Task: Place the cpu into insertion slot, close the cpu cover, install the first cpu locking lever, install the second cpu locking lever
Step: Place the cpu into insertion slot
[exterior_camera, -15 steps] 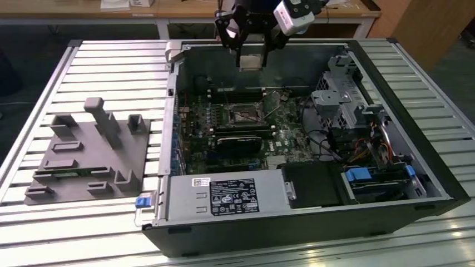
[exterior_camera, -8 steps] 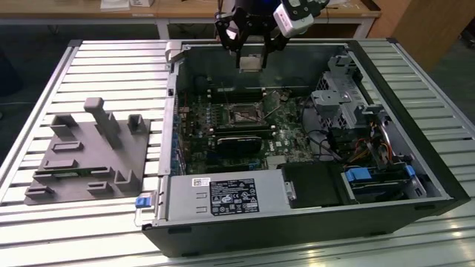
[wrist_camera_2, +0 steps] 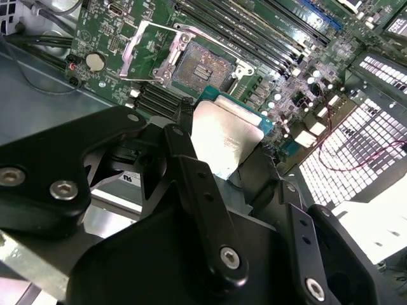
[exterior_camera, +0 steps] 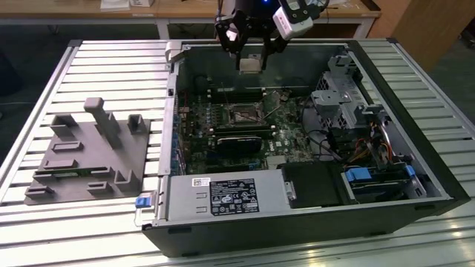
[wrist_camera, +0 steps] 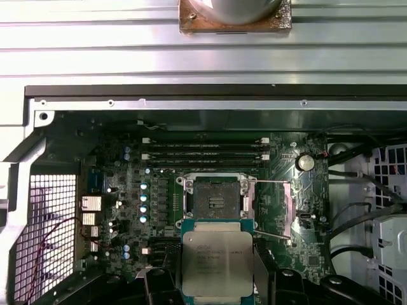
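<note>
Slatted metal desk carries an open computer case lying on its side, with a grey moulded fixture beside it on the exterior view's left. Your pincer hangs over the far part of the case, well above the green motherboard. It is closed on the cpu, gripping the chip by 2 opposite edges.

In the second wrist view you see the cpu as a pale silvery square clamped between the black fingers, its flat top catching the light. In the first wrist view the cpu sits level in the grip, apart from the board below it.

The insertion slot lies uncovered on the motherboard, its dark recessed centre exposed, just beside a row of long black memory slots. The cpu cover is swung back off the slot and rests to one side of it, hinged at the slot's edge. The second wrist view shows the same cover tilted up beside the slot. The cpu is not yet seated in the slot
</note>
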You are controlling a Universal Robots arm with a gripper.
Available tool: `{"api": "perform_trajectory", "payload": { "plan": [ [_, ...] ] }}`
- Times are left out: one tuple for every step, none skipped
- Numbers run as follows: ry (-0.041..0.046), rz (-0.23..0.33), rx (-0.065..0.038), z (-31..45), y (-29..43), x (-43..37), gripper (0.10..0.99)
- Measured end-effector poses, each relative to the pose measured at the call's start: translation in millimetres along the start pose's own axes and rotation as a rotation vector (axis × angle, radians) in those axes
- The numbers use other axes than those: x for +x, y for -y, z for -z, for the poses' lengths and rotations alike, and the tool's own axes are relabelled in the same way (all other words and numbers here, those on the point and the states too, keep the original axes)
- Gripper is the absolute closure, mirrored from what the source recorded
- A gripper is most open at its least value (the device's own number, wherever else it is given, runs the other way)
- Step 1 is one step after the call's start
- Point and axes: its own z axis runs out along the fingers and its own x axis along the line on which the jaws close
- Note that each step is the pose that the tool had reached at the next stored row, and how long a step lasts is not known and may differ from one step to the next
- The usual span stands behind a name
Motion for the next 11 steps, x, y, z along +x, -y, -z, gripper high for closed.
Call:
{"api": "perform_trajectory", "payload": {
  "plan": [
    [0.0000,0.000,0.000,-0.3,0.0,0.0,0.549],
    [0.0000,0.000,0.000,-0.7,0.1,0.0,0.549],
    [0.0000,0.000,0.000,-1.2,0.1,0.0,0.549],
    [0.0000,0.000,0.000,-1.9,0.2,0.0,0.549],
    [0.0000,0.000,0.001,-2.6,0.2,0.0,0.549],
    [0.0000,0.000,0.001,-3.4,0.3,0.0,0.549],
    [0.0000,0.000,0.001,-4.1,0.4,-0.1,0.549],
    [0.0000,0.000,0.001,-4.8,0.4,-0.1,0.549],
    [0.0000,0.000,0.002,-5.5,0.5,-0.1,0.549],
    [0.0000,0.000,0.002,-6.2,0.6,-0.1,0.549],
    [0.0000,0.000,0.002,-7.0,0.6,-0.1,0.549]
  ]
}}
